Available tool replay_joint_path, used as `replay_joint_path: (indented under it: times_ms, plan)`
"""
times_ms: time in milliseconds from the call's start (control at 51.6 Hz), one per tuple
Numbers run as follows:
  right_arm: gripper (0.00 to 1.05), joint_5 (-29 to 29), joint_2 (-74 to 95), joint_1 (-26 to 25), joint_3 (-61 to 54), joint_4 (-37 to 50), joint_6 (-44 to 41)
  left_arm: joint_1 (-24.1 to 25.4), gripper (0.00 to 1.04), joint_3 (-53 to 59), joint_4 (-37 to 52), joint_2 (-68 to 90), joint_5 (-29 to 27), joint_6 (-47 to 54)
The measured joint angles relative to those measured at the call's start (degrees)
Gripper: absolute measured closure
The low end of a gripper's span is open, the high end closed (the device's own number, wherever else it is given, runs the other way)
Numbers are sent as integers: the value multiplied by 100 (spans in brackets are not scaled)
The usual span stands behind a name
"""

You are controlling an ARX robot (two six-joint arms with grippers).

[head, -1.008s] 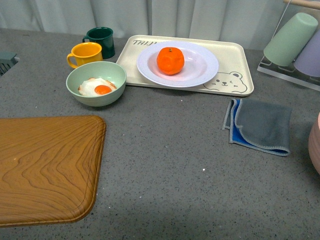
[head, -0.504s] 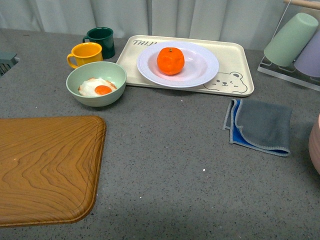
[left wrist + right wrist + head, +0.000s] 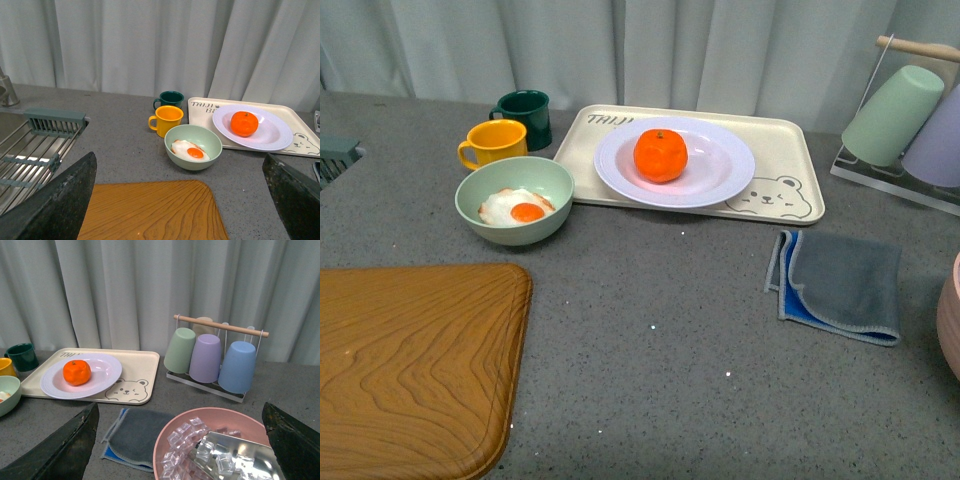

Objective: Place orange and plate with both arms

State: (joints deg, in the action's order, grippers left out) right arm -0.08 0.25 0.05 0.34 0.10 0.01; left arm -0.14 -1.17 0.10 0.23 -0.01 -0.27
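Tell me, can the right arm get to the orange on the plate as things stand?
Probably yes. The orange sits uncovered on the plate, and the right pincer is open with only the grey cloth lying flat between them. Actual reach can't be judged.

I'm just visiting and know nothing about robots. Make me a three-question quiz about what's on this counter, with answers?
1. True or false: the orange lies in the pale green bowl.
2. What does the white plate rest on?
A. wooden board
B. cream bear tray
C. grey cloth
3. Fill in: the pink bowl seen from the right wrist holds ___ cubes.

Key
1. False; it sits on the plate, and the bowl holds a fried egg.
2. B, the bear tray.
3. ice
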Motion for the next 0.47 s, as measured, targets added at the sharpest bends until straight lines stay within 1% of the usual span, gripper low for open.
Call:
replay_joint_path:
  times_ms: [465]
  plan:
    - [9,0,0,0,0,0,2,0,7,0,0,0,0,0]
